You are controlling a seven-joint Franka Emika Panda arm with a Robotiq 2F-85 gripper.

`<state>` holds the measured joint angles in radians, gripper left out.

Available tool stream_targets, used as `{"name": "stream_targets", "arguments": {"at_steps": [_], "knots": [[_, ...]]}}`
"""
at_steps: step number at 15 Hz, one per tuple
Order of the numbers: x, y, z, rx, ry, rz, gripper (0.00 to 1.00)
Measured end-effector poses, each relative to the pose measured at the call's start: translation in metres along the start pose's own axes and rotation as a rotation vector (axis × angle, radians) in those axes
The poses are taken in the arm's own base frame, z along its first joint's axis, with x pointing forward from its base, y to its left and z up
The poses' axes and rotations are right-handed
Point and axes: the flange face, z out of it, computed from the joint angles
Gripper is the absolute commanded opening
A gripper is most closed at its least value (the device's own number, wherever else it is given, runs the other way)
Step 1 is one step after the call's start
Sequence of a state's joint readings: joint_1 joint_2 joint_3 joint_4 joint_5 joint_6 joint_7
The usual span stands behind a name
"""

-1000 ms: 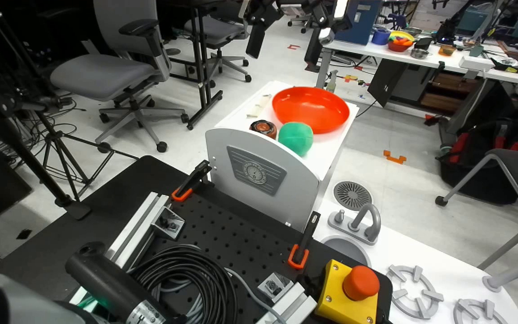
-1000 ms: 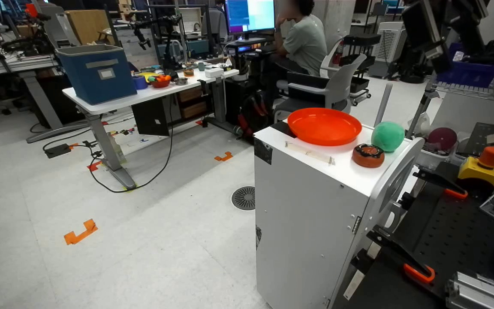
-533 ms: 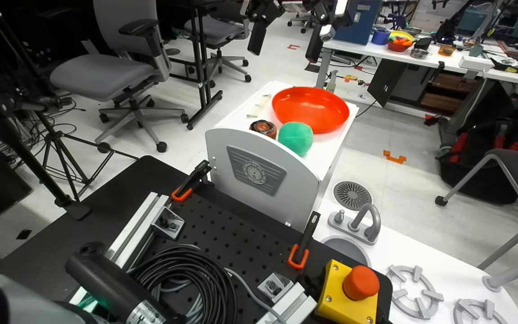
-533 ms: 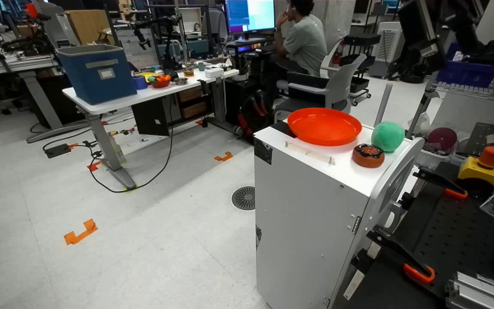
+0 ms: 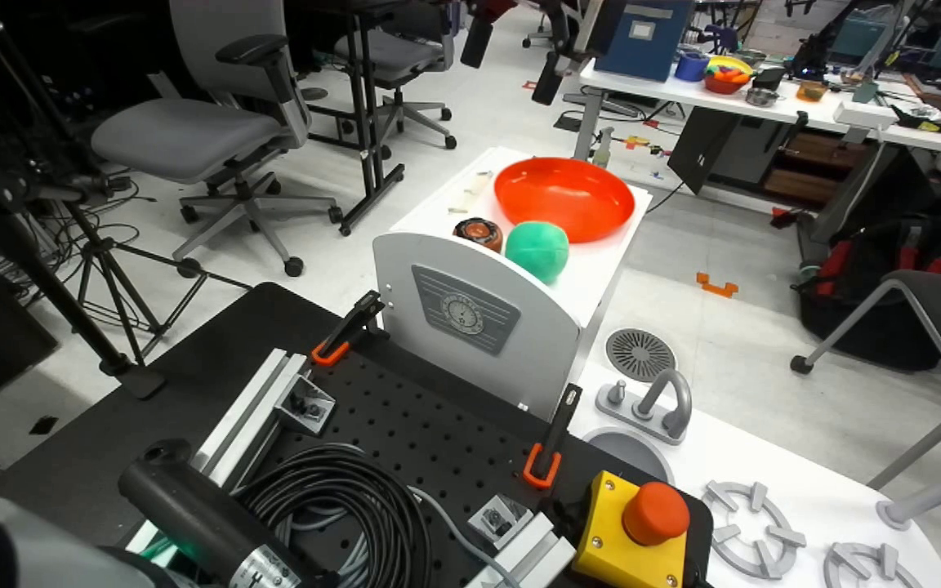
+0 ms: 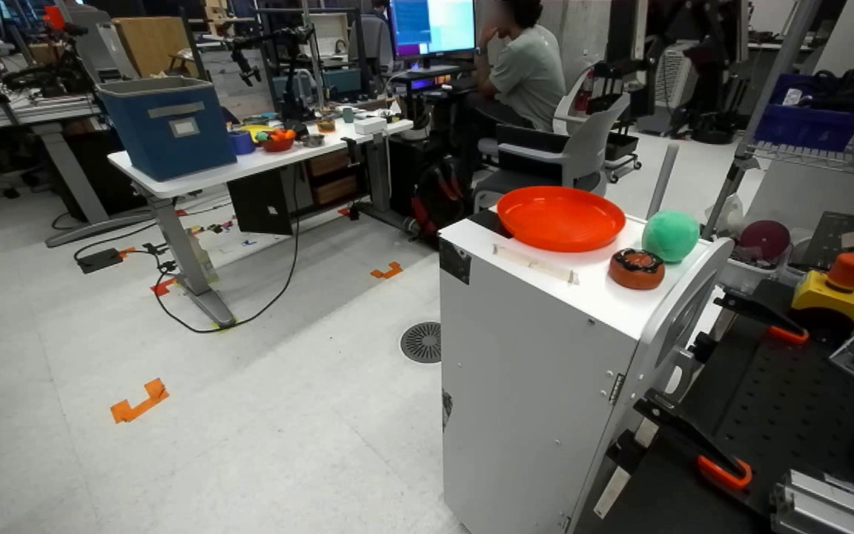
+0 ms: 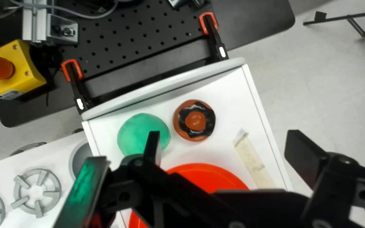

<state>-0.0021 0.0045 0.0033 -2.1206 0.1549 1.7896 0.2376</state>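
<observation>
Wrist view shows the gripper [image 7: 224, 147] with its two dark fingers spread well apart; in an exterior view it hangs higher than the white cabinet top [image 5: 593, 263]. Partly hidden behind it in the wrist view is an orange-red bowl [image 7: 209, 175], resting on that top. Near the bowl sit a green ball [image 7: 138, 133] and a round brown toy [image 7: 196, 121] with a wavy black ring, both between it and an upright grey panel [image 5: 477, 317]. Beyond the panel, two clamps [image 5: 559, 429] stand at the edge of a black perforated board [image 5: 405, 392], a yellow box [image 5: 630, 559] near one
</observation>
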Motion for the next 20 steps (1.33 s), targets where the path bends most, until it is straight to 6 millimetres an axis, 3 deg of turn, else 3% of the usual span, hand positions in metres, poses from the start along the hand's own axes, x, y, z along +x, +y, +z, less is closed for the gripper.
{"name": "stream_targets", "arguments": {"at_steps": [8,16,20], "knots": [[0.004,-0.001,0.002,0.049,0.087,0.059,1.0],[-0.006,-0.002,0.0,0.055,0.096,0.247,1.0],[-0.01,0.0,0.003,0.019,0.077,0.217,1.0]]}}
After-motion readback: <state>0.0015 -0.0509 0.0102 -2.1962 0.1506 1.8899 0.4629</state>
